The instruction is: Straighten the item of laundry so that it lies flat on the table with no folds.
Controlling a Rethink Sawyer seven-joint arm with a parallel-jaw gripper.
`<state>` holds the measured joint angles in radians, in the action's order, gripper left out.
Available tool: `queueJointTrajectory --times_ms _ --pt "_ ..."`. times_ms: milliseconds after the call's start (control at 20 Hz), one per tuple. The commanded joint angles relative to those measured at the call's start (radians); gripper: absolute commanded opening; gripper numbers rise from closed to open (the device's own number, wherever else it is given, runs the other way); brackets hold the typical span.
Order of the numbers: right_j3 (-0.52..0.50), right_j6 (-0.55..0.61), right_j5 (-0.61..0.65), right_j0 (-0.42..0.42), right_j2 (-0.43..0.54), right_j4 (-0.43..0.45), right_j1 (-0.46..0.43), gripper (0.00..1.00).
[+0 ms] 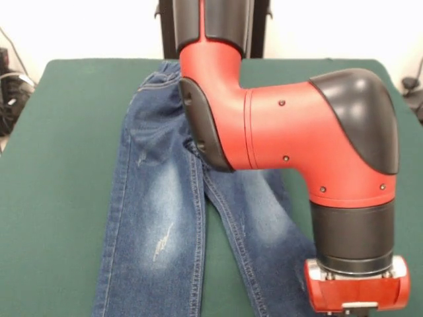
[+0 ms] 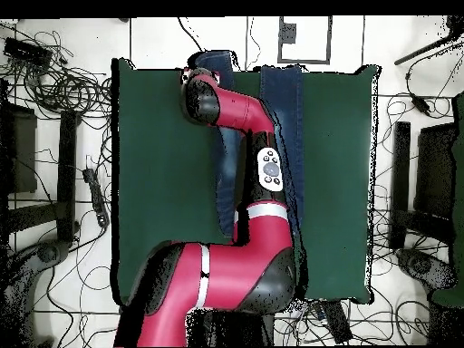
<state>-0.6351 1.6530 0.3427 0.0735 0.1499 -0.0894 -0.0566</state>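
Both legs of the jeans (image 1: 158, 218) lie spread on the table (image 1: 53, 165), apparently for flattening; the gripper's (image 1: 357, 305) grip state can't be told.

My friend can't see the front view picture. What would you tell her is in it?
A pair of blue jeans lies on a green table, legs stretched toward the camera and slightly apart. A big red and black robot arm reaches over them, covering part of one leg.

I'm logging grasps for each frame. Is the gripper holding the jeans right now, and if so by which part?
Cannot be told: the arm hides the gripper's tips in both views, above one leg of the jeans.
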Motion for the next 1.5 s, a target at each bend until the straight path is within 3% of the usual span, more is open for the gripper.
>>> queueJointTrajectory --times_ms 50,450,700,900,950,1500 --pt "0.065 0.162 -0.145 -0.015 0.028 0.001 -0.043 0.00" --pt "0.072 -0.013 -0.078 0.052 0.030 0.092 0.008 0.00" --pt "0.107 -0.003 -0.058 0.046 0.020 0.128 0.010 0.00" --pt "0.067 0.136 -0.078 0.037 -0.033 0.119 0.012 0.00" --pt "0.025 0.140 -0.072 0.039 -0.033 0.120 0.026 1.00" --pt "0.006 0.223 -0.071 0.029 -0.045 0.070 0.035 1.00"
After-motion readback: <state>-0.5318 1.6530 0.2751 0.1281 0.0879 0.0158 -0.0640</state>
